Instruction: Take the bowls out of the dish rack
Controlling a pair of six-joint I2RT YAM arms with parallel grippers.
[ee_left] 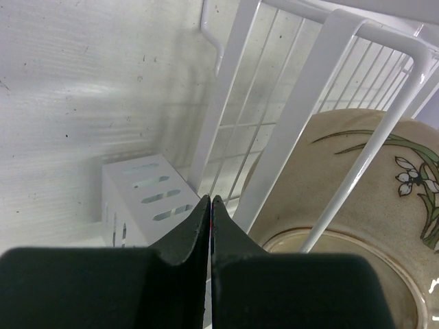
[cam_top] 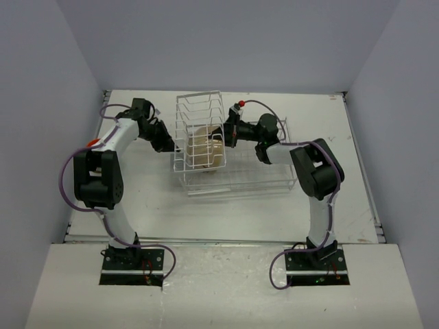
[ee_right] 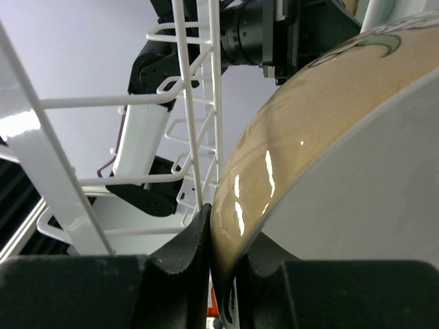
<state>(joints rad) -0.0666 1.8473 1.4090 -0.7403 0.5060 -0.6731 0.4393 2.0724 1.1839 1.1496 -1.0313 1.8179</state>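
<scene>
The white wire dish rack [cam_top: 260, 179] stands mid-table, its tall slotted part [cam_top: 199, 110] on the left. One large tan bowl [cam_top: 203, 152] stands on edge inside that part. Its outside carries green and white flower markings [ee_left: 411, 175]. My right gripper [cam_top: 221, 140] reaches in from the right and is shut on the bowl's rim; the glossy tan rim [ee_right: 236, 205] sits pinched between the fingers [ee_right: 188, 243]. My left gripper [cam_top: 171, 147] is shut and empty, just outside the rack's left side, its tips [ee_left: 210, 200] close to a rack wire [ee_left: 295, 116]. No other bowls show.
A small white slotted box [ee_left: 140, 199] sits on the table by the rack's corner, just ahead of my left fingertips. The rack's low basket section [cam_top: 274, 164] lies under my right arm. White walls enclose the table on three sides.
</scene>
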